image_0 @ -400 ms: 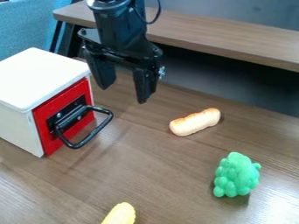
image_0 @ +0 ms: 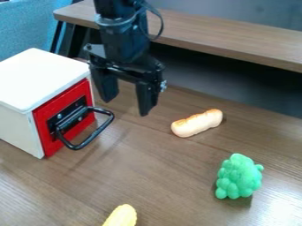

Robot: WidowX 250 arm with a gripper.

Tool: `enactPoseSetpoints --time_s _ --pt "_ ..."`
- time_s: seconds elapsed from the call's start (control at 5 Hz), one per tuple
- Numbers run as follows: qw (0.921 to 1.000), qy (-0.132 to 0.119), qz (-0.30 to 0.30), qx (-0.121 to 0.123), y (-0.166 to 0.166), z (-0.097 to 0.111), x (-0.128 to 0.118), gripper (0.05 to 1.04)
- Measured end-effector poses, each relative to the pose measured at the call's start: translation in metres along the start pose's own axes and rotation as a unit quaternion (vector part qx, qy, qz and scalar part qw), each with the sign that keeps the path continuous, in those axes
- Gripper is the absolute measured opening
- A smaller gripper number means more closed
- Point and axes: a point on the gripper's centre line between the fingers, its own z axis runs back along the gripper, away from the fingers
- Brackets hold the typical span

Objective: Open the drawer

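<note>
- Two fingers spread wide, holding nothing: black gripper [image_0: 126,107], apart from the white box's [image_0: 41,75] shut red drawer [image_0: 72,94], near its black loop handle [image_0: 97,132].
- Brown wooden tabletop [image_0: 150,154] beyond.
- Gripper lower than earlier.

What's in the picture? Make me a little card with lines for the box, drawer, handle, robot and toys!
Box: white, at the left
Drawer: red front, shut
Handle: black, sticking out from the drawer
Arm: black, jaws open and empty, near the handle, not holding it
Toys: bread, green bumpy toy, yellow toy partly out of view
</note>
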Motion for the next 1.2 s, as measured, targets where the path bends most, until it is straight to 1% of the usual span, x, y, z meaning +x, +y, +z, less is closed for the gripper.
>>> enactPoseSetpoints --time_s 0.2,0.4,0.6,0.8,1.0,1.2 --pt "0.9999 0.016 0.001 0.002 0.001 -0.018 0.007 0.999" --pt "0.9993 0.030 0.011 0.021 0.014 -0.034 0.013 0.999" --pt "0.9983 0.037 0.005 0.045 0.026 -0.052 0.017 0.999" --pt "0.9968 0.051 0.013 0.061 0.044 -0.066 0.017 0.999" --pt "0.9960 0.050 0.022 0.071 0.057 -0.071 0.017 0.999" --pt "0.9966 0.041 0.035 0.063 0.068 -0.081 0.017 0.999"
